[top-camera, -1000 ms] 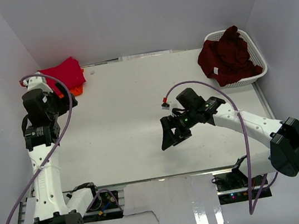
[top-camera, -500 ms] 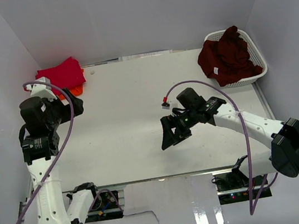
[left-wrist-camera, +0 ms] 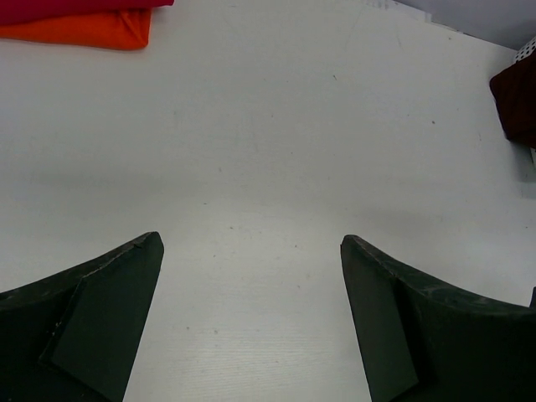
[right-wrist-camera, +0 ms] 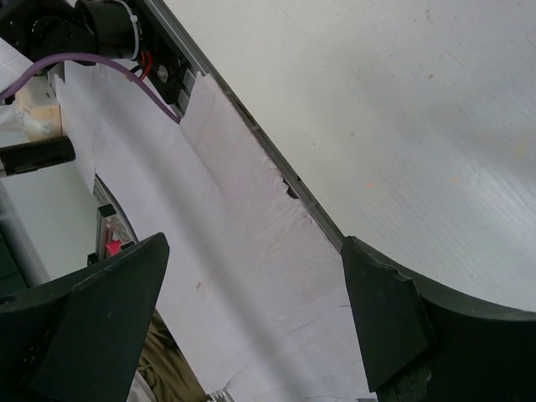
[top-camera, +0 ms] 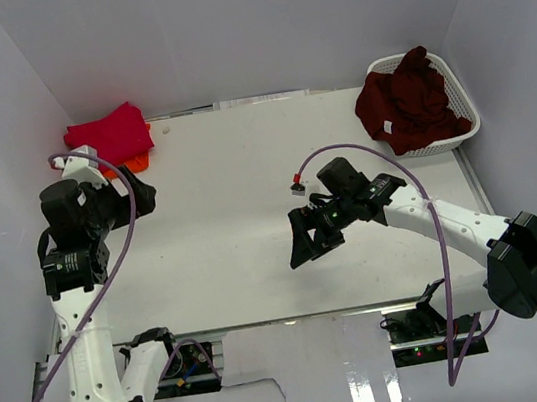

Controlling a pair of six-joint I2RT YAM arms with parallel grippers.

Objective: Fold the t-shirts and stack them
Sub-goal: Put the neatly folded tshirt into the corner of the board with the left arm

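Top external: red shirt [top-camera: 115,133] folded on top of orange shirt [top-camera: 139,163], far left corner of table [top-camera: 226,187]. Maroon shirt [top-camera: 411,104] heaped in basket [top-camera: 464,103], far right. Left gripper [top-camera: 141,192] near the stack, fingers apart, nothing held. Right gripper [top-camera: 306,246] mid-table, fingers apart, nothing held.

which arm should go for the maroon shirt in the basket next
Right. The maroon shirt lies in the basket on its side; the left pincer sits far off by the red shirt.

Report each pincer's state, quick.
Left pincer: open, holding nothing.
Right pincer: open, holding nothing.
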